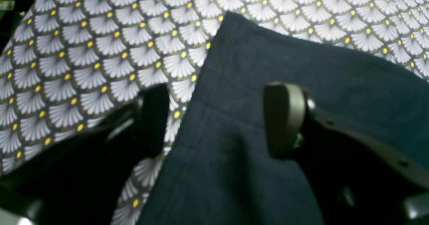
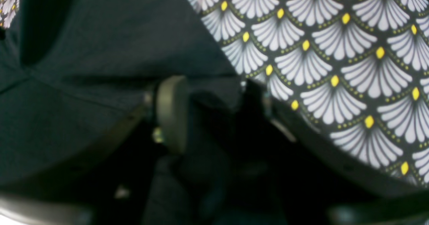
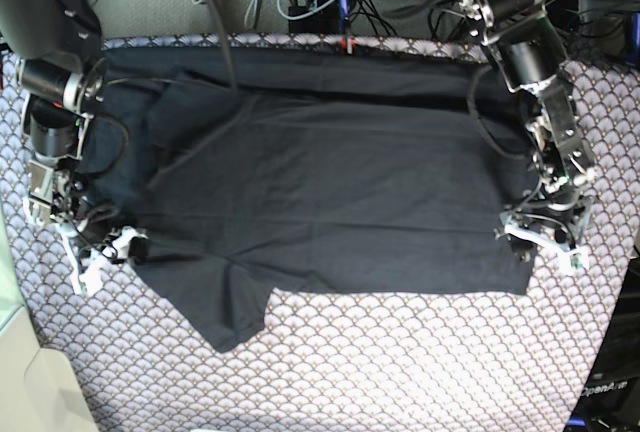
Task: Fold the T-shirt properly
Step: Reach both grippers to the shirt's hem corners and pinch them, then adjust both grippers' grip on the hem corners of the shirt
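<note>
Base view first: the T-shirt point(image 3: 330, 192) lies spread on the patterned bench point(image 3: 400, 372), its long axis running left to right, with the hem at the right and a sleeve sticking out toward the near left. A far strip looks doubled over already, though I cannot be sure; the main folds seem not yet made. The right pincer point(image 3: 100, 252) sits at the shirt's near-left edge, the left pincer point(image 3: 545, 237) at the near-right corner.

Left wrist view: the left pincer point(image 1: 218, 121) is spread wide, straddling the shirt's hem edge, one finger over cloth, the other over the bench.

Right wrist view: the right pincer point(image 2: 214, 111) stands partly spread around dark cloth; whether it pinches the fabric I cannot tell.
</note>
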Robot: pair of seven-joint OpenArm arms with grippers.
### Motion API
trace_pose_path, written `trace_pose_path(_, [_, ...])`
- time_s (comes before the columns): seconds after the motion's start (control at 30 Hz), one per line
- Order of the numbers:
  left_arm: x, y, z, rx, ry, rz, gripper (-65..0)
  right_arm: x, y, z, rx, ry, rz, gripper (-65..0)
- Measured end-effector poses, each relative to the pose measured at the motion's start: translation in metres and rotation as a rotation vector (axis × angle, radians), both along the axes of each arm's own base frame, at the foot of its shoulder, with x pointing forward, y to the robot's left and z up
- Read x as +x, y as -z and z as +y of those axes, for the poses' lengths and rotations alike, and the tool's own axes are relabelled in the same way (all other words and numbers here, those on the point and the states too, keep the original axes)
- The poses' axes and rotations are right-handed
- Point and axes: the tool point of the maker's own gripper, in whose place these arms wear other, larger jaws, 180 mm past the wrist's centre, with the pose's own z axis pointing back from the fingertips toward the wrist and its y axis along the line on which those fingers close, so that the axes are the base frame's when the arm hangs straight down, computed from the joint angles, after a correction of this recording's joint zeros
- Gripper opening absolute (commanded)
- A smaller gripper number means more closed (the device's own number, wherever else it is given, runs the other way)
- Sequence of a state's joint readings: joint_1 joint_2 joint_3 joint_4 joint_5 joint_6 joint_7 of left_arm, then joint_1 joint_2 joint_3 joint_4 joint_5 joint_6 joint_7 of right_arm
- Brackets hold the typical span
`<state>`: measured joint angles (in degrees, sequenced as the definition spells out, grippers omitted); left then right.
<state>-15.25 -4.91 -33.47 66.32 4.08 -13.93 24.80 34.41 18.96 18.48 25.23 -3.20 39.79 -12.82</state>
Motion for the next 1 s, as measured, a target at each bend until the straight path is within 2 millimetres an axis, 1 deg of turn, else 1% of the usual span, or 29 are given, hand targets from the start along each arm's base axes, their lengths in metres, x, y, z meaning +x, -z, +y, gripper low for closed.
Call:
trace_pose_path(0.13, [0.001,-0.001,0.001,0.000,-0.004,-0.002,-22.4,-0.001,0.001,0.000,-0.001,-0.001,0.005,-58.2])
trace_pose_path(0.2, [0.003,-0.002,0.000,-0.003,-0.004,-0.005,-22.4,-0.001,0.002,0.001,-0.001,-0.003,0.009,-61.5])
trace_pose_path(0.27, [0.008,-0.005,0.000,-0.006,-0.005,-0.008,-22.4,-0.001,0.002,0.001,-0.001,-0.003,0.009,-62.7])
trace_pose_path(0.4, [0.023,-0.024,0.000,-0.004,-0.006,-0.060,-22.2,-0.001,0.002,0.001,-0.001,-0.002,0.009,-63.1])
trace_pose_path(0.47, [0.030,-0.027,0.000,-0.014,-0.007,-0.069,-22.2,-0.001,0.002,0.001,-0.001,-0.003,0.011,-63.1])
trace_pose_path(0.6, [0.042,-0.008,-0.008,-0.061,0.001,-0.036,-22.2,-0.001,0.001,0.001,0.001,-0.002,0.012,-63.1])
trace_pose_path(0.67, [0.044,-0.005,-0.011,-0.062,0.001,-0.067,-22.2,0.001,-0.002,0.000,0.023,0.012,0.005,-63.1])
trace_pose_path(0.73, [0.043,0.003,-0.012,-0.070,0.000,-0.068,-22.2,0.000,-0.005,-0.003,0.006,0.004,0.008,-63.1])
trace_pose_path(0.87, [0.037,0.025,-0.017,-0.089,-0.002,-0.050,-22.2,0.003,-0.020,-0.012,-0.046,-0.010,0.007,-63.1])
trace_pose_path(0.93, [0.036,0.030,-0.019,-0.094,-0.005,-0.062,-22.1,0.007,-0.032,-0.013,-0.055,-0.012,-0.008,-63.1])
trace_pose_path(1.0, [0.036,0.033,-0.018,-0.093,-0.007,-0.071,-22.1,0.007,-0.037,-0.014,-0.078,-0.018,-0.026,-63.1])
